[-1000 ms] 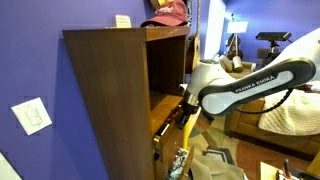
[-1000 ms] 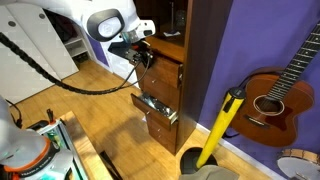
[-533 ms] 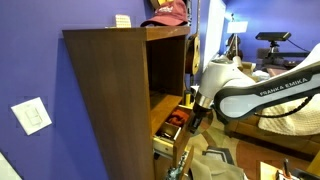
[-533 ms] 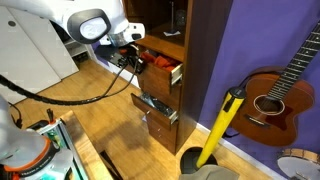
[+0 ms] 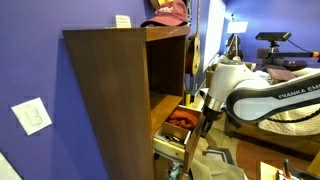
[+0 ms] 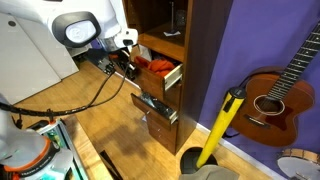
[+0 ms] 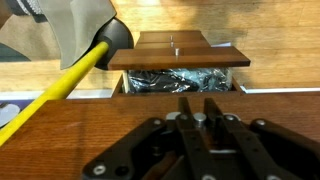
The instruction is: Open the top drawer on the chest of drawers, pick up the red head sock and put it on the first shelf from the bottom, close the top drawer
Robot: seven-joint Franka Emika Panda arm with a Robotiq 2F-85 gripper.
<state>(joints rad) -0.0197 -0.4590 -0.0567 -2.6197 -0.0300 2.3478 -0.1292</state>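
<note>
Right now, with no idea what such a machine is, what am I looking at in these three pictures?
The white machine is a robot arm that a person steers from a distance. Two pictures come from cameras standing in the room. The third comes from a camera on the arm's wrist and looks down past its two dark fingers. The arm stands at a wooden chest of drawers. Its top drawer is open, with a red cloth lying inside. The drawer below is partly out too. I see nothing held, and the fingers are slightly open. A guitar hangs on the wall nearby.
</note>
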